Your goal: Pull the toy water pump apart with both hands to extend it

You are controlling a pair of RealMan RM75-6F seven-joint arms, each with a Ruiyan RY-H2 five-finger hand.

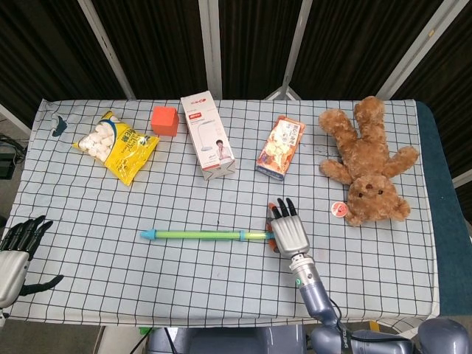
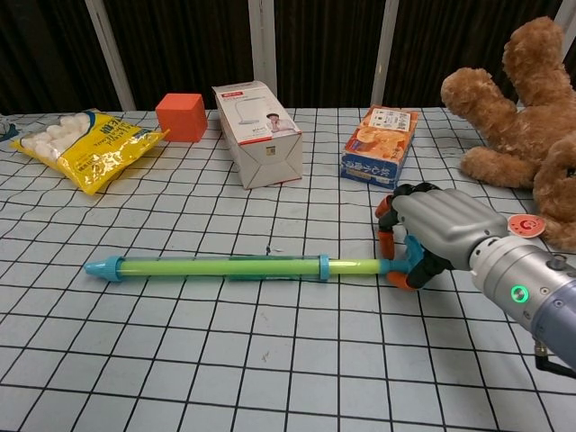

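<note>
The toy water pump (image 2: pixel 229 266) is a long, thin tube of clear green plastic lying flat on the checked cloth of the desk (image 1: pixel 110 251), running left to right across the front middle. Its left end carries a pale blue nozzle cap, a blue collar rings the tube past the middle, and a thinner yellow-green rod runs on from there to a blue handle at the right end.

The right hand (image 2: pixel 430 232) is wrapped around that handle, orange-tipped fingers (image 2: pixel 385 236) curled over it and the thumb under it, so it is grasping the pump's right end. The left hand (image 1: pixel 15 247) hovers above the near left edge of the desk, well apart from the pump, dark fingers spread and nothing in it.

Behind the pump there is one of each thing: one yellow bag of marshmallows (image 1: pixel 116 145) at far left, one red cube (image 1: pixel 165 120), one white carton (image 1: pixel 209 135) with red print, one orange snack box (image 1: pixel 281 147), and one brown teddy bear (image 1: pixel 366 160) lying at the right with a round tag beside its head.
</note>
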